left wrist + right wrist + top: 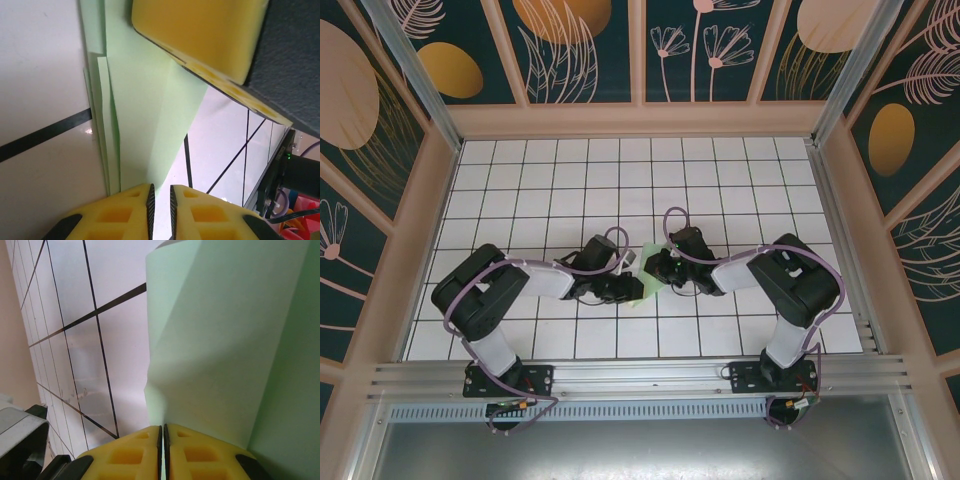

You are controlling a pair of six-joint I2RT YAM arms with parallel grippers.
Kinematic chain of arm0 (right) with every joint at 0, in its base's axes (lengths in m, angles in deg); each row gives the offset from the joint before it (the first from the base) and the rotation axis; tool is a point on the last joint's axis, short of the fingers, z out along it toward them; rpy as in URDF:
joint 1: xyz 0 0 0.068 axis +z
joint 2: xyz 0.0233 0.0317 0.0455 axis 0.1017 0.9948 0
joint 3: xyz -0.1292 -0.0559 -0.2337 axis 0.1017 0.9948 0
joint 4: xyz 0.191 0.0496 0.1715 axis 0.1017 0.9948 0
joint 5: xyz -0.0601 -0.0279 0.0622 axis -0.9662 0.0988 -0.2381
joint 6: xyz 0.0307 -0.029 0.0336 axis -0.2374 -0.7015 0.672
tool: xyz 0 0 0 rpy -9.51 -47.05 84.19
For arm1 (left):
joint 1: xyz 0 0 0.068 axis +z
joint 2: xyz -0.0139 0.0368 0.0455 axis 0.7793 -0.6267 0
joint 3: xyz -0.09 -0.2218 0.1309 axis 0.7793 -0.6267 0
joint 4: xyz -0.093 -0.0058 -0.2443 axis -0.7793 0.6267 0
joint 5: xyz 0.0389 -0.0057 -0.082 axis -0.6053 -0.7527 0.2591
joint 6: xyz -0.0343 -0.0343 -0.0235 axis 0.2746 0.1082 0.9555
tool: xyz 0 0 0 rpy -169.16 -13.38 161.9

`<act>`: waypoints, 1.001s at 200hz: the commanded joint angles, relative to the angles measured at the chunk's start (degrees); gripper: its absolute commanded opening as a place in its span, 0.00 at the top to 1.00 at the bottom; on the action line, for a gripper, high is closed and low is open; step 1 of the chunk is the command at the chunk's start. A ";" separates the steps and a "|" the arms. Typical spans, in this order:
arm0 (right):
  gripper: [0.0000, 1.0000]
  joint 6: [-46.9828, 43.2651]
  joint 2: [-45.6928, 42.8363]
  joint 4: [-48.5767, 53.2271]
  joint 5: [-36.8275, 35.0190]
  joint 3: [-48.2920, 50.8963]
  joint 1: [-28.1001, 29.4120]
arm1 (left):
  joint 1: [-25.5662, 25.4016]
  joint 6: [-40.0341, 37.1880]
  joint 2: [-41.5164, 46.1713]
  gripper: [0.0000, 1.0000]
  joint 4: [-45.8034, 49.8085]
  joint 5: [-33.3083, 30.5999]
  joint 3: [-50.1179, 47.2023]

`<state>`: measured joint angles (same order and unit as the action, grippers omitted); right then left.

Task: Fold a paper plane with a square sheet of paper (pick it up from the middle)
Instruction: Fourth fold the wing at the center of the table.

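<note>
Left tool (161, 194) part open at layered paper (145, 110)

Mint-green paper (225, 340), yellow fingers (130, 455), white table (570, 180) with black gridlines.

No legible text, label, brand, number or sign is found in any view. The sheet of paper (647, 256) is plain and unmarked. The surface (520, 170) carries only black grid lines. The wall panels (580, 50) carry plant and disc artwork without lettering.
</note>
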<state>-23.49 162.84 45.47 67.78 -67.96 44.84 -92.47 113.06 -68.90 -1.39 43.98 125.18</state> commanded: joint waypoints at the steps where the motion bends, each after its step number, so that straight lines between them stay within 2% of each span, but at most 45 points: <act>1: 0.86 -0.59 4.25 7.49 -3.54 1.56 0.01 | -0.32 -0.22 -0.35 0.80 2.82 -1.39 -2.87; 33: 0.86 -0.68 4.66 7.59 -3.43 1.39 0.02 | -0.34 -1.58 0.08 0.80 6.06 -3.98 -3.34; 56: 0.86 -0.75 4.96 7.68 -3.32 1.26 -0.02 | -0.30 -1.70 3.80 0.79 6.76 -4.34 -3.00; 110: 0.86 -0.59 5.16 7.68 -3.46 1.12 0.06 | -0.37 -1.75 10.27 0.75 5.61 -0.60 0.88; 153: 0.86 -0.50 5.04 7.85 -3.43 0.82 0.11 | -1.07 -2.89 5.94 0.73 4.82 2.70 4.06; 200: 0.86 -0.59 4.71 8.47 -3.72 1.12 0.06 | -1.27 -5.01 1.55 0.75 9.62 -2.44 5.75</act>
<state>-23.47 163.69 44.88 68.37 -68.55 44.84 -93.63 110.55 -65.34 4.29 43.87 129.70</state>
